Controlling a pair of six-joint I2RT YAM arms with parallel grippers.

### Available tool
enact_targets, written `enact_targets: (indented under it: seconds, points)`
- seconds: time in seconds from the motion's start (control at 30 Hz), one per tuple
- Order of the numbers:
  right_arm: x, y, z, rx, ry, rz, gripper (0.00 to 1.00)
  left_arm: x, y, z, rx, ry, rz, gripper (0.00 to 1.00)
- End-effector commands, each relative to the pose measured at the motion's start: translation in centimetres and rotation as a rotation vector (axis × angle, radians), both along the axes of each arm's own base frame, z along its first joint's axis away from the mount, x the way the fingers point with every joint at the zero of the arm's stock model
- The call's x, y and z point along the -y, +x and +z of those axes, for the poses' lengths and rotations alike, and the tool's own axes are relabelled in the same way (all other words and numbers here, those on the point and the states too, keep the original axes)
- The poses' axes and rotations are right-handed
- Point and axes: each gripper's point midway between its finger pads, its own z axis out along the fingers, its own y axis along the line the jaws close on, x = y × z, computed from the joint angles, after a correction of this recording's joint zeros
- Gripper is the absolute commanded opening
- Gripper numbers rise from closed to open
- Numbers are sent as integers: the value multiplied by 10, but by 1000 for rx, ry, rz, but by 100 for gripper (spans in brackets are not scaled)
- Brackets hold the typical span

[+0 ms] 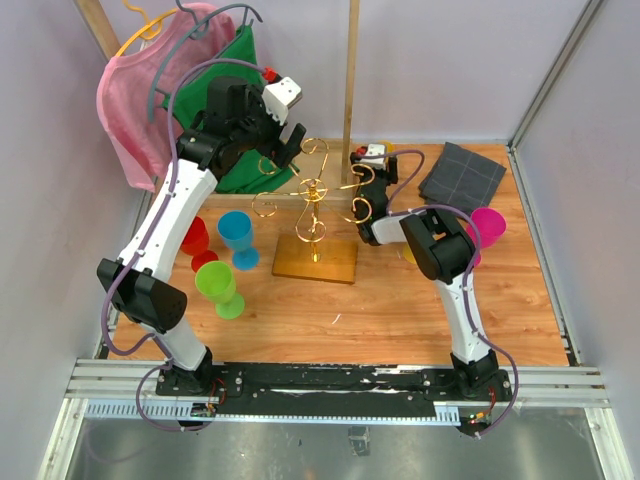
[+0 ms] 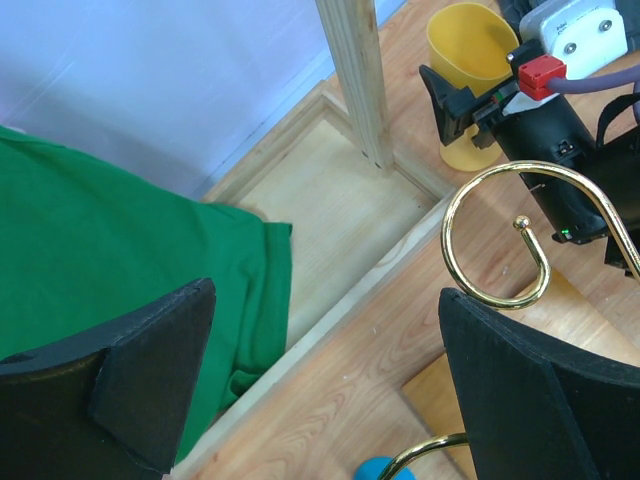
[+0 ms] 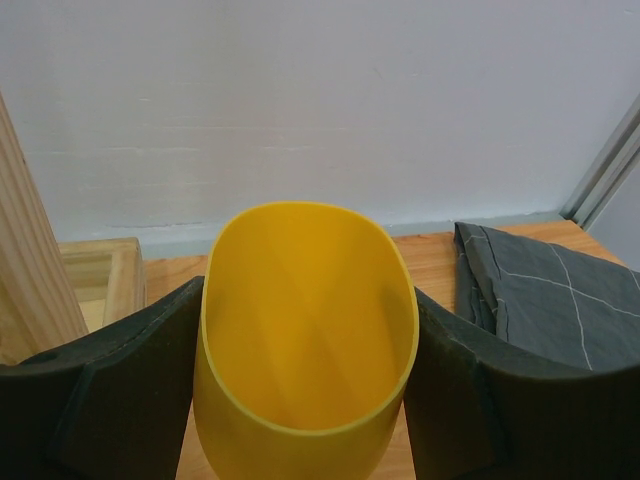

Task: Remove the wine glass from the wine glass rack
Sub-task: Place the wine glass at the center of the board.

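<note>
A yellow wine glass (image 3: 305,400) sits between the fingers of my right gripper (image 3: 308,300), which is shut on its bowl and squeezes it oval. In the left wrist view the same glass (image 2: 465,60) is held upright beyond the scroll arms, at the back right of the wine glass rack (image 1: 314,200). The rack is gold wire with a rectangular wood base (image 1: 315,262). My left gripper (image 2: 330,385) is open and empty, high over the rack's back left side, with one scroll arm (image 2: 497,240) just inside its right finger.
Blue (image 1: 237,238), red (image 1: 196,240) and green (image 1: 218,288) glasses stand left of the rack, and a pink one (image 1: 488,226) stands at the right. A grey cloth (image 1: 461,176) lies at the back right. A wooden frame post (image 1: 351,80) and hanging green (image 1: 232,60) and pink (image 1: 130,100) garments fill the back.
</note>
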Motion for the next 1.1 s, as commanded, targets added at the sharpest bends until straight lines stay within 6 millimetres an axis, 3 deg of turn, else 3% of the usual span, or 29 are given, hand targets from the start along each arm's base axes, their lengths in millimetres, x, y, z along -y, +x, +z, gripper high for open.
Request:
enact_targets:
  seconds: [0.0,0.3,0.53,1.07]
  points:
    - [-2,-7,-3,24,0,-8,55,7,-4,-18,-51,14,-35,99]
    - [-1,-15,-3,32,-6,-36,77,8,-6,-20,-57,16,-40,99]
    - [-3,-20,2,46,-16,-55,88,6,-8,-21,-60,18,-38,99]
    - [-1,-34,14,61,-16,-76,96,7,-13,-20,-69,4,-40,99]
